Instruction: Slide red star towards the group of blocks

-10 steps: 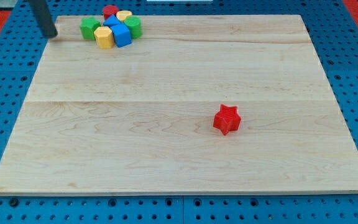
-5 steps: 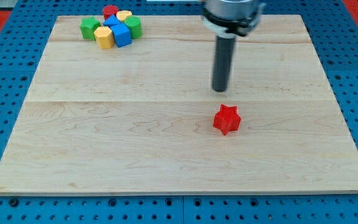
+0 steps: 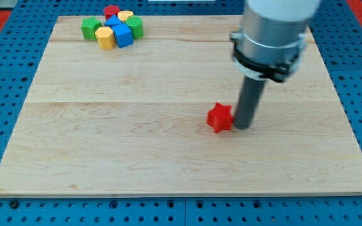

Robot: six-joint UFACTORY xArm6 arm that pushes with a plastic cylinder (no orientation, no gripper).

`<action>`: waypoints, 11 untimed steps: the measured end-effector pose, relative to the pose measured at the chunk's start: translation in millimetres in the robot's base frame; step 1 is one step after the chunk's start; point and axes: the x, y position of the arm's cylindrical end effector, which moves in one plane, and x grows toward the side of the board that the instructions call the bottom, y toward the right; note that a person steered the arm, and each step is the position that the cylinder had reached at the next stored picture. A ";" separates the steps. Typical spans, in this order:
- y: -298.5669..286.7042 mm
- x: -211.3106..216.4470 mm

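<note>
red star (image 3: 219, 117); pale wooden board (image 3: 137, 144)

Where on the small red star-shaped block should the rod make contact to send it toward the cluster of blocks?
On the flank facing the view's right and slightly bottom. The red star-shaped block lies flat on the wooden board, and the group of coloured blocks sits far off at the view's top left. My tip is already at the star's right side, apparently touching, so pushing left and upward likely suits.

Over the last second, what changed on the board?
My tip swept from the view's top left, past the red star, and now sits against its right side. The star has shifted slightly left and up, toward the group of blocks. The group itself has not moved.
</note>
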 end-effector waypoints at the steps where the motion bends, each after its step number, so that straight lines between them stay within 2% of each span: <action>1: -54.2 -17.4; 2: -94.0 -27.4; 3: -89.9 4.4; 4: -99.5 11.4; 6: -214.6 -59.4; 7: -207.2 -71.7; 8: -191.5 -61.4; 9: -175.2 -29.6; 10: -145.5 -41.1; 11: -161.4 -67.5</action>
